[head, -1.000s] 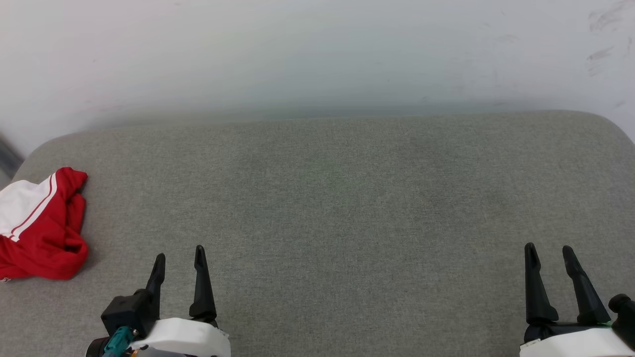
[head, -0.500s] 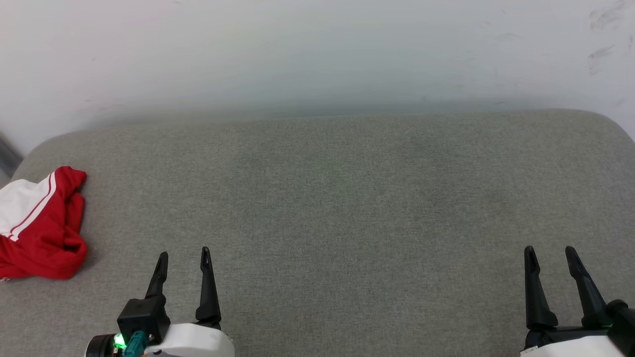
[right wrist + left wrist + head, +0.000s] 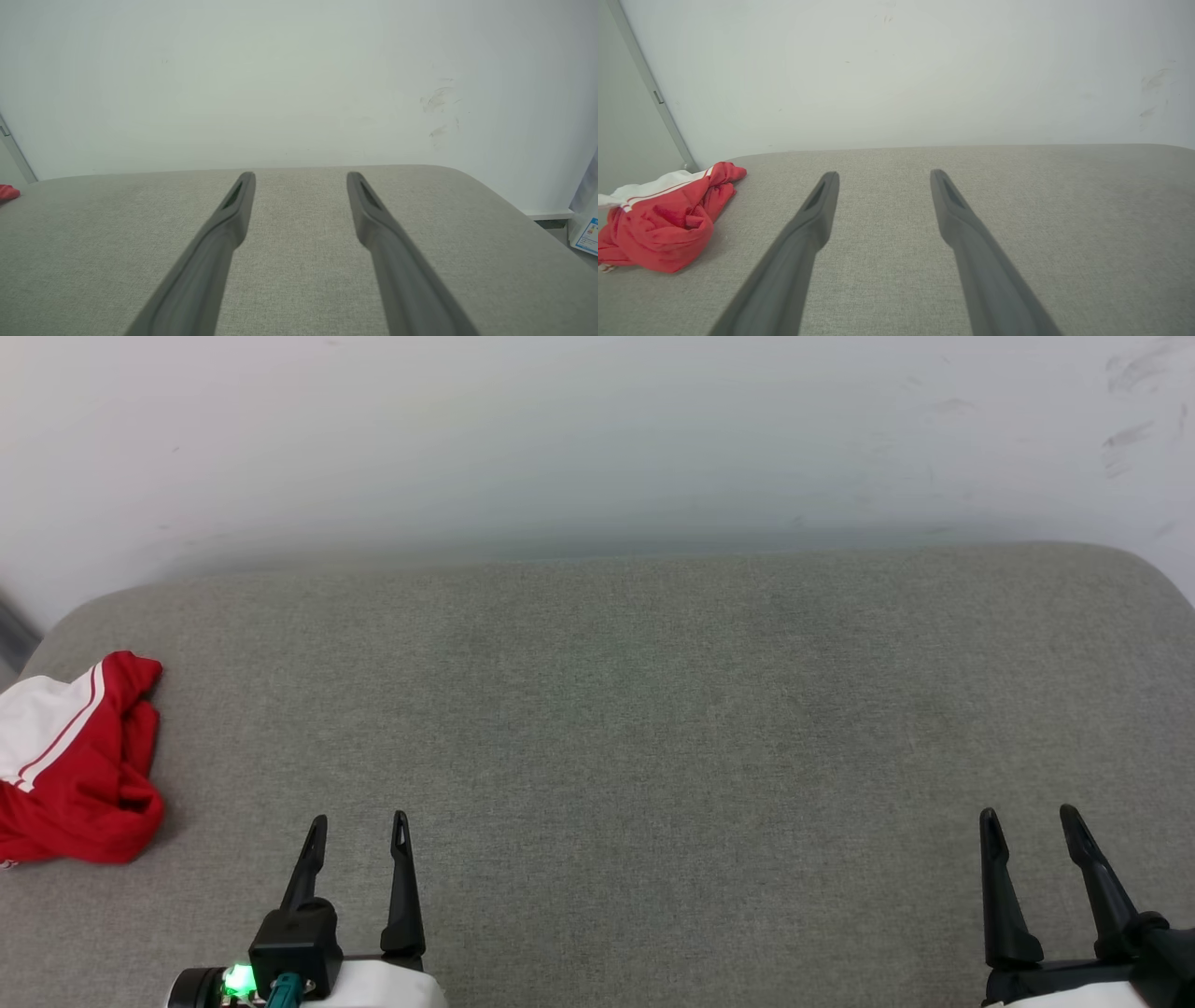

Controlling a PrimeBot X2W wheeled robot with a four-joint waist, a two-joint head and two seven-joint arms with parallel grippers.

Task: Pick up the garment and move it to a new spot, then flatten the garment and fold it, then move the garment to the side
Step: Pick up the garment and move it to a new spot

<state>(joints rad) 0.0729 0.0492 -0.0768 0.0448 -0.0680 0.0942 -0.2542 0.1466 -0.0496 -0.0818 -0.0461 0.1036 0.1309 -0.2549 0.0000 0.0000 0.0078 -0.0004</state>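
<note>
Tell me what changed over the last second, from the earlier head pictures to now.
The left gripper drew back toward the robot and shifted slightly right in the head view. The right gripper drew back a little too. Nothing was taken hold of or let go: both stay open and empty. The red and white T-shirt stayed crumpled at the left end of the grey cushion, untouched.

l end effector (image 3: 358, 821) & r end effector (image 3: 1028, 814): long blk tapered fingers (image 3: 402, 887), white wrist shells (image 3: 392, 987).
</note>
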